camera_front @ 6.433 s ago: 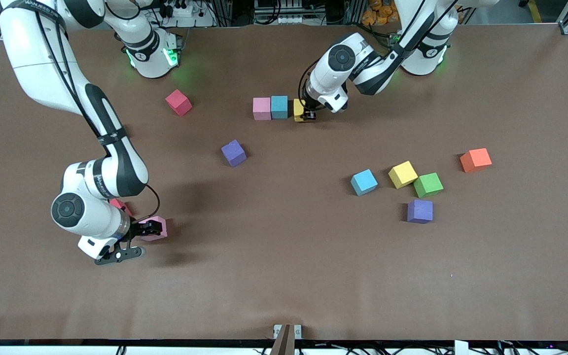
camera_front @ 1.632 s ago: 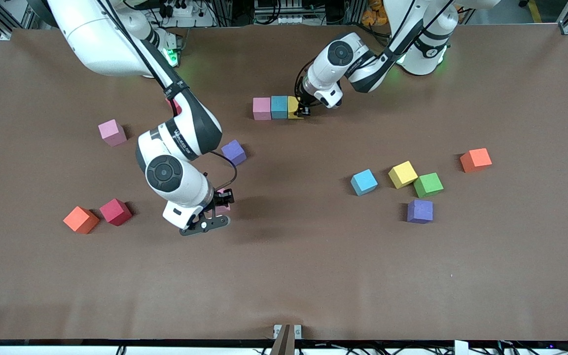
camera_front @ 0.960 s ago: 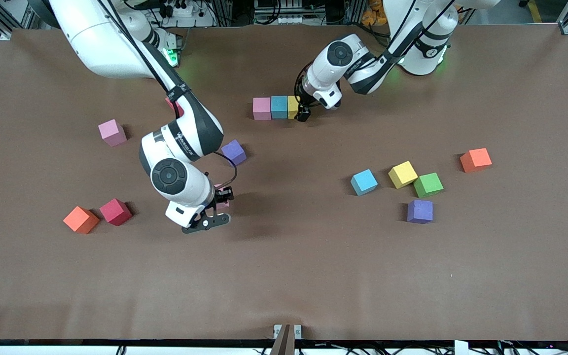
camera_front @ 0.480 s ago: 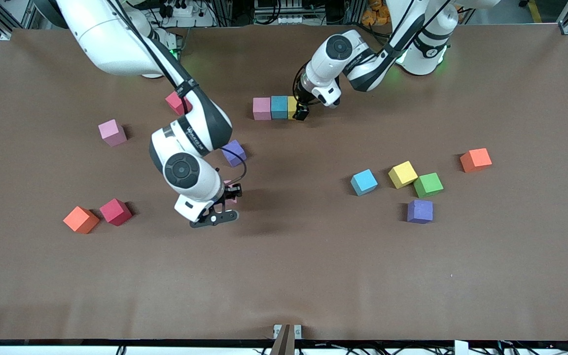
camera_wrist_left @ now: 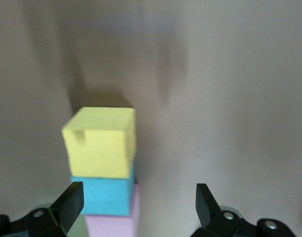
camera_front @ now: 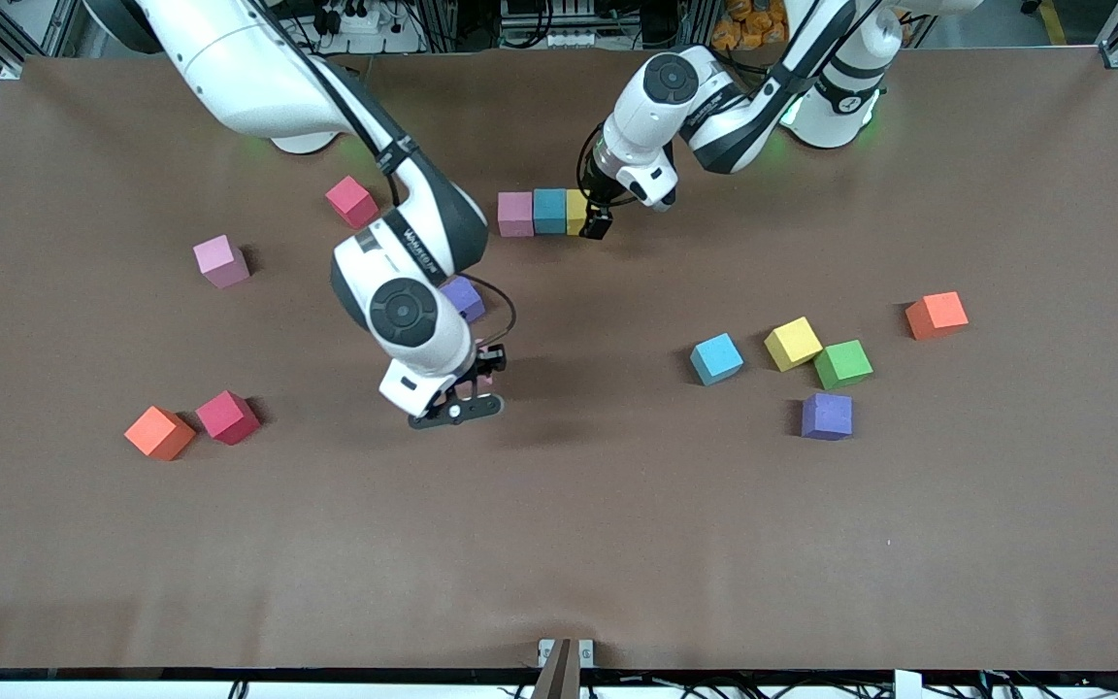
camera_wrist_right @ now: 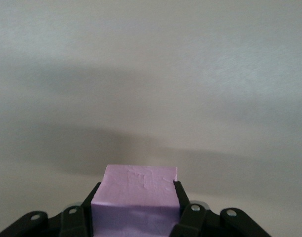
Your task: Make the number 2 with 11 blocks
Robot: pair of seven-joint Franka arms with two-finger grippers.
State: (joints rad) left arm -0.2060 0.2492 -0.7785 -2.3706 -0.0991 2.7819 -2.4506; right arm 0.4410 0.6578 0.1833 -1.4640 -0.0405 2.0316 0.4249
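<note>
- Toward the bench edge where the robots' bases stand, near its middle, a row of 3 blocks lies on the bench (camera_front: 559, 544): a pink block (camera_front: 514, 214), a light blue block (camera_front: 549, 211) and a yellow block (camera_front: 575, 212), touching side by side.
- The left gripper (camera_front: 596, 221) hangs just above the yellow end of that row, its fingers (camera_wrist_left: 70, 203) spread wide and holding nothing.
- The right gripper (camera_front: 483, 374) is up in the air over the bare middle of the bench, its fingers (camera_wrist_right: 184, 213) pinching a second pink block (camera_wrist_right: 136, 200).
- A purple block (camera_front: 465, 297) sits partly hidden under the right arm.
- Toward the right arm's end of the bench lie a red block (camera_front: 351, 201) and a third pink block (camera_front: 220, 260), well apart, and nearer the front camera an orange block (camera_front: 159, 432) just beside another red block (camera_front: 227, 416).
- Toward the left arm's end lie 5 more: a second light blue block (camera_front: 716, 358), a second yellow block (camera_front: 793, 343) touching a green block (camera_front: 842, 364), a second purple block (camera_front: 827, 416) and, closest to that end's edge, a second orange block (camera_front: 936, 315).
</note>
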